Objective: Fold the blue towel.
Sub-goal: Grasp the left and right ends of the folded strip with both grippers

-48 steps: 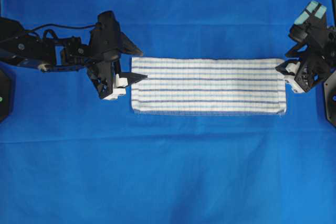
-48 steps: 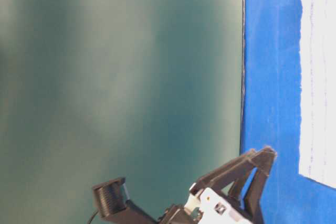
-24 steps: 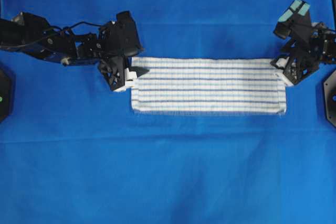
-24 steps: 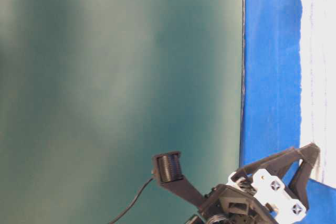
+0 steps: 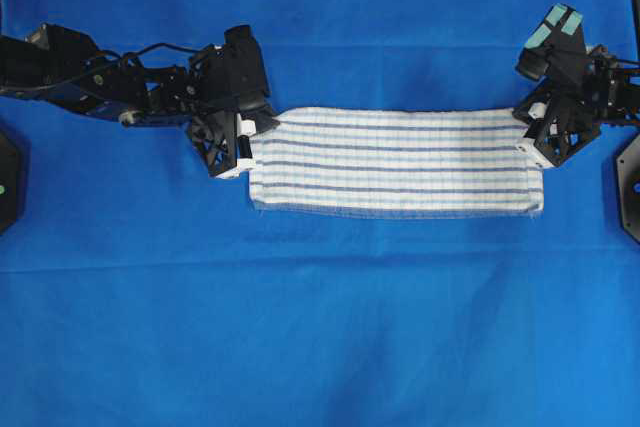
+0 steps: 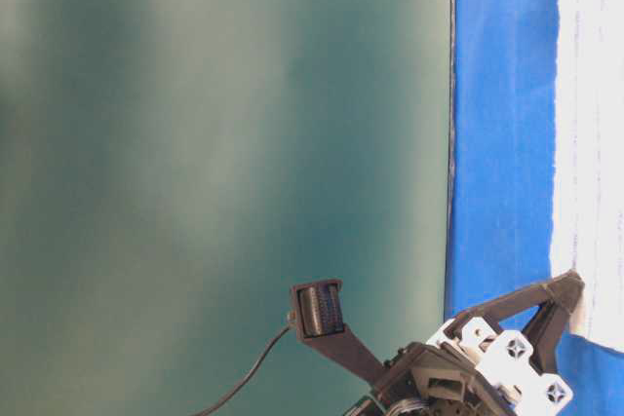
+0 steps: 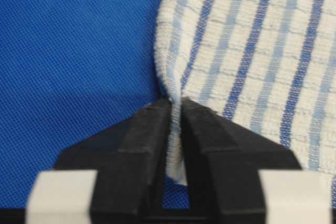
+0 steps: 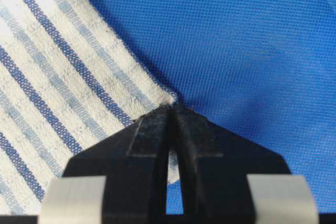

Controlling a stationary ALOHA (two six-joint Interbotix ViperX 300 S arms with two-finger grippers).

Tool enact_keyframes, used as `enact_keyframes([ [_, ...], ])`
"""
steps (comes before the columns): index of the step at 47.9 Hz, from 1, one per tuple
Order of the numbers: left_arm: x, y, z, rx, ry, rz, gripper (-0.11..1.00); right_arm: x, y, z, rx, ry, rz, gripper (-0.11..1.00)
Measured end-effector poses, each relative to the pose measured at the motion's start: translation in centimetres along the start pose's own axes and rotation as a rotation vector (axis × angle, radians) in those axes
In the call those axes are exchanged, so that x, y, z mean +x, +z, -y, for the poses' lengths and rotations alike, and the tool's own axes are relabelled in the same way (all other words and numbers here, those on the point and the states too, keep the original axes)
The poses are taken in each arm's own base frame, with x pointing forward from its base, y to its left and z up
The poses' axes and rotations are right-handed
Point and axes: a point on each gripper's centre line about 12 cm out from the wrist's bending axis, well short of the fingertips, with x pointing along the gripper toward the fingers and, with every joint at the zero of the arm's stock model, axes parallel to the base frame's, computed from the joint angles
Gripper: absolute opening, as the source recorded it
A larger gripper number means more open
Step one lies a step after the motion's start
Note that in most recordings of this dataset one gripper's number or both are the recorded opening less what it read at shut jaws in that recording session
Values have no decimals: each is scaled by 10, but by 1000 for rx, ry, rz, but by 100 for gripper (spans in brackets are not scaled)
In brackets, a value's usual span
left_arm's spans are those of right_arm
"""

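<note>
A large plain solid-blue cloth (image 5: 320, 327) covers the whole surface in the overhead view. In the table-level view it fills only the right-hand part of the frame, beside a wide blurred dark-green area (image 6: 224, 143) that no other view shows.

On the upper middle of that cloth lies the blue towel (image 5: 395, 162), a long rectangular white woven cloth crossed by thin dark-blue and light-blue stripes in a faint grid. It stretches left to right, and its top edge bows up slightly at both far corners. The table-level view catches only a pale strip of it along the right edge.

The black left arm (image 5: 110, 82) reaches in from the left and the black right arm (image 5: 600, 87), with pale teal tape on its upper part, from the right.

From overhead, the left tool (image 5: 248, 133) sits at the towel's upper left corner and the right tool (image 5: 528, 137) at its upper right corner, but the grip itself is too small to read there. The wrist views settle it: the left tool's black fingers (image 7: 139, 150) are pressed together on a pinched fold of the towel's edge, and the right tool's black fingers (image 8: 149, 145) are clamped on the very tip of a corner.
</note>
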Motion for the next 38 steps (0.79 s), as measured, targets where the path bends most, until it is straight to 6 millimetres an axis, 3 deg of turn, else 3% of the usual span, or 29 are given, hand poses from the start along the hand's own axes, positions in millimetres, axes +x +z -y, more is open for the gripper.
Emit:
enact_keyframes([
  [24,-4,6,0,-4,-1,-34,3,-6,2,0,13,-2,12,3],
  [38,-42,41,-1,5,-5,-29,3,-48,28,-1,5,-12,130,3],
])
